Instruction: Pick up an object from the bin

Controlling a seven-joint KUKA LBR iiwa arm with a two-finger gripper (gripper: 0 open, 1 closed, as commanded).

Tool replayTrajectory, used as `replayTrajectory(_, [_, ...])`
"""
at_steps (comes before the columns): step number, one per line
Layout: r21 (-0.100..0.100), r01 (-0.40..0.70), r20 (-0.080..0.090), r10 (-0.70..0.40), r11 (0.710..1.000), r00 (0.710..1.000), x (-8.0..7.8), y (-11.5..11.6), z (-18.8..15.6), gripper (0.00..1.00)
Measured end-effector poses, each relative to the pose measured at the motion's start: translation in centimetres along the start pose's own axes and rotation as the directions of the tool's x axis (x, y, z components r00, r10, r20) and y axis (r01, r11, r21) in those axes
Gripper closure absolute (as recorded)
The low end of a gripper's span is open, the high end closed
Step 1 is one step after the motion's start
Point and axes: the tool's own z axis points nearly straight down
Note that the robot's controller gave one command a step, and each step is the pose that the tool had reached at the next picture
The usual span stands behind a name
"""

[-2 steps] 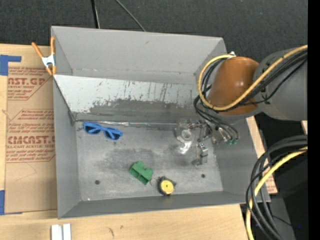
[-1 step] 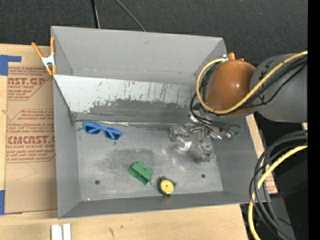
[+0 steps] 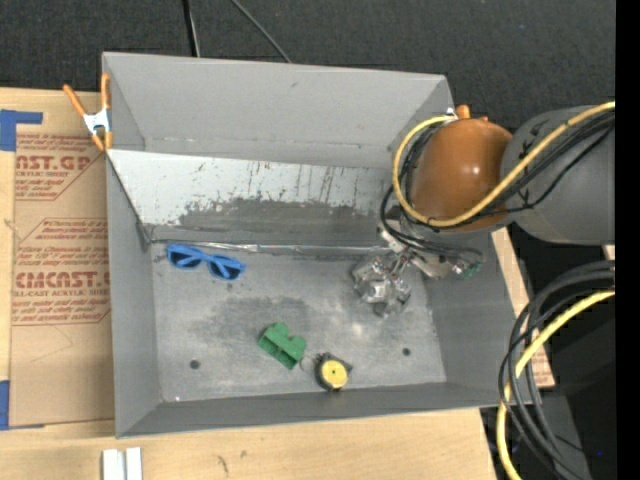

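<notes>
jaws stood right in bin [image 3: 270, 108], opening could not be told | blue sunglasses [image 3: 205, 261] lay far-left | green block [image 3: 282, 345], yellow disc [image 3: 332, 372] lay near

Orange cover [image 3: 455, 173], yellow cables [image 3: 399, 168], silvery claw [image 3: 383, 286]

Even light, soft shadows, sheen on bin [image 3: 250, 183]

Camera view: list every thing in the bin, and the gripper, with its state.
Blue sunglasses: lying flat, back left of the bin, untouched.
Green block: lying near the front, untouched.
Yellow round thing: lying just right of the green block, untouched.
Gripper: low at the bin's right, apart from all three things.
</notes>
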Motion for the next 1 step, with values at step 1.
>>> replayTrajectory(1, [0.008,0.039,0.005,-0.039,0.999,0.999,0.45,-0.6,-17.13,1.0])
